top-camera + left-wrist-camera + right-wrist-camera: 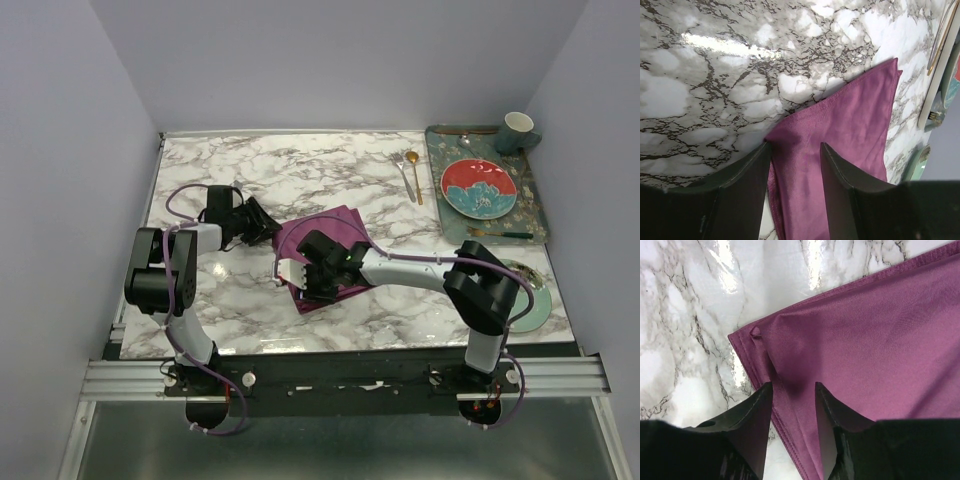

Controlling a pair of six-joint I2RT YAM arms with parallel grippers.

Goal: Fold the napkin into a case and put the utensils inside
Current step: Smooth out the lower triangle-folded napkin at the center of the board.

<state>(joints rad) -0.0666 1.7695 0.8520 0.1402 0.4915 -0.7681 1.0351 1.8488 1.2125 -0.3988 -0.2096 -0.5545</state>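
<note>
The napkin lies folded on the desk; left tool and right tool gape astride its corners, gripping nothing; slick satin could slip a shallow pinch, layers parting, fold ruined.

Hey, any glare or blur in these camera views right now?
Left wrist view: a bright glare streak on the glossy white-and-grey marble tabletop; right wrist view: glare patches, the plum-purple satin napkin sharp, weave visible; top view: evenly lit, no blur.

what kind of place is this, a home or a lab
Probably a lab test booth: plain walls box in the marble-look table, and robot arms are bolted to a metal rail.
</note>
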